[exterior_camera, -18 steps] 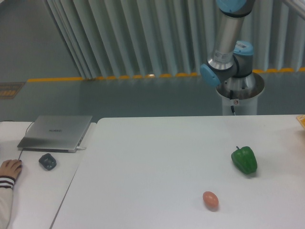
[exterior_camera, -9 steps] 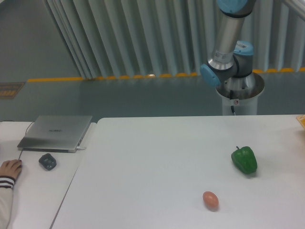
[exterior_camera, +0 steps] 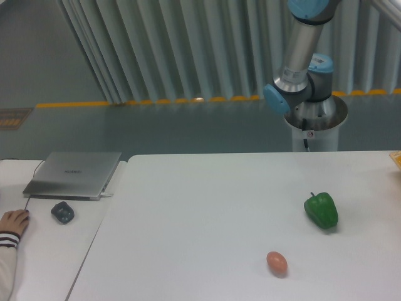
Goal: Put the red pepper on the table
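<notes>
A robotics lab or industrial hall: a robot arm [exterior_camera: 299,59] on a pedestal behind a white table [exterior_camera: 200,219], yellow floor marking [exterior_camera: 150,101], closed laptop [exterior_camera: 74,174] alongside.

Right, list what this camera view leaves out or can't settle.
- The pincer: out of view; the arm leaves the frame at the top edge, so open or shut is unknown.
- The red pepper: nowhere in view; only the green pepper and a small orange-pink egg-shaped thing lie on the table.
- Orange thing at the right edge: cut off.
- Small dark object by the laptop: too small to identify.
</notes>
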Motion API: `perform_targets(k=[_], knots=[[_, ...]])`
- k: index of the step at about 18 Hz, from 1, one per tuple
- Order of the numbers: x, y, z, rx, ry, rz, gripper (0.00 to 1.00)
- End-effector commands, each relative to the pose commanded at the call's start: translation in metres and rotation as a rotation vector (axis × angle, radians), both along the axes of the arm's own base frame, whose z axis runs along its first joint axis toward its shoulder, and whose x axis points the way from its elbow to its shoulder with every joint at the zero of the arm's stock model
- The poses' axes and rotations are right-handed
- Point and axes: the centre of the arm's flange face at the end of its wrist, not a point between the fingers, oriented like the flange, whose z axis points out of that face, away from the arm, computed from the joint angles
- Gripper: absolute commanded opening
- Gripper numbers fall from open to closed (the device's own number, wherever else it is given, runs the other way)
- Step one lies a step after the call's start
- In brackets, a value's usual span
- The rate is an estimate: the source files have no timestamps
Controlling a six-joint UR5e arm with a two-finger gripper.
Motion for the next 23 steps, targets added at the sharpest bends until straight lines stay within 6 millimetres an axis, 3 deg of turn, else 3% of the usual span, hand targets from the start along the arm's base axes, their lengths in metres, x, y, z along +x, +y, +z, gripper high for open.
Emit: perform_targets(k=[5, 6, 8, 14, 17, 23], knots=[[-0.002, 0.001, 0.010, 0.007, 0.021, 0.003, 0.54], [-0.002, -0.001, 0.038, 0.012, 0.052, 0.003, 0.54], [0.000, -0.001, 0.061, 0.023, 0.059, 0.007, 0.54], [0.000, 0.006, 0.113, 0.084, 0.052, 0.059, 0.54], [0.007, 0.018, 0.122, 0.100, 0.072, 0.108, 0.54], [0.036, 0.071, 0.129, 0.107, 0.118, 0.212, 0.54]])
